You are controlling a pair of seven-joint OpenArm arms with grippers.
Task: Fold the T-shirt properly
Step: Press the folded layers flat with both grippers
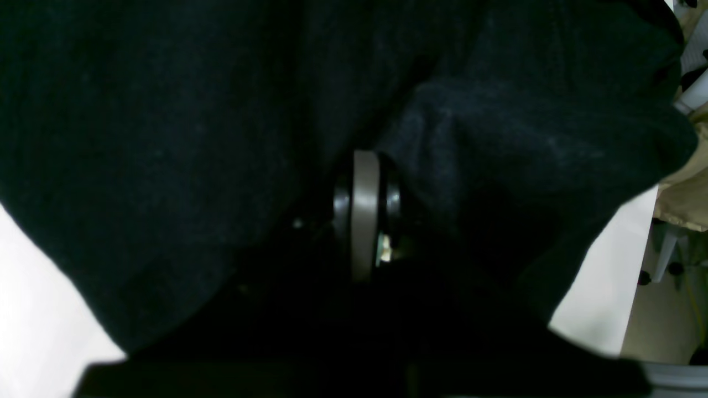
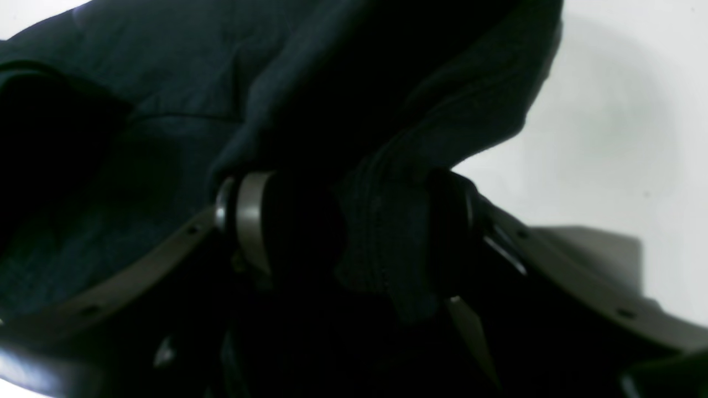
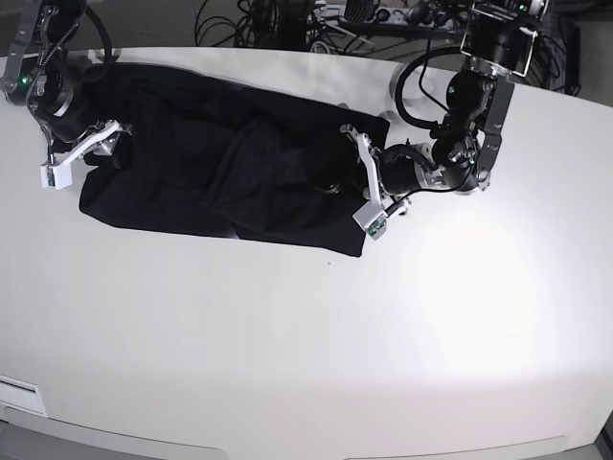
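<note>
There is one table [image 3: 287, 335], and on it one black T-shirt [image 3: 287, 177], lying closer to the far edge than to the near edge; there are two grippers, one right gripper [image 3: 82, 161] toward the far left corner and one left gripper [image 3: 372, 187] at the shirt's end nearer the right edge, with two fingers [image 2: 254, 221] on each, four altogether; the dark cables [image 3: 230, 27] beyond the far edge are several, too tangled to count

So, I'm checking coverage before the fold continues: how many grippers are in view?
2. The left tool is at the black T-shirt's right side in the base view; the right tool is at its left end.
</note>
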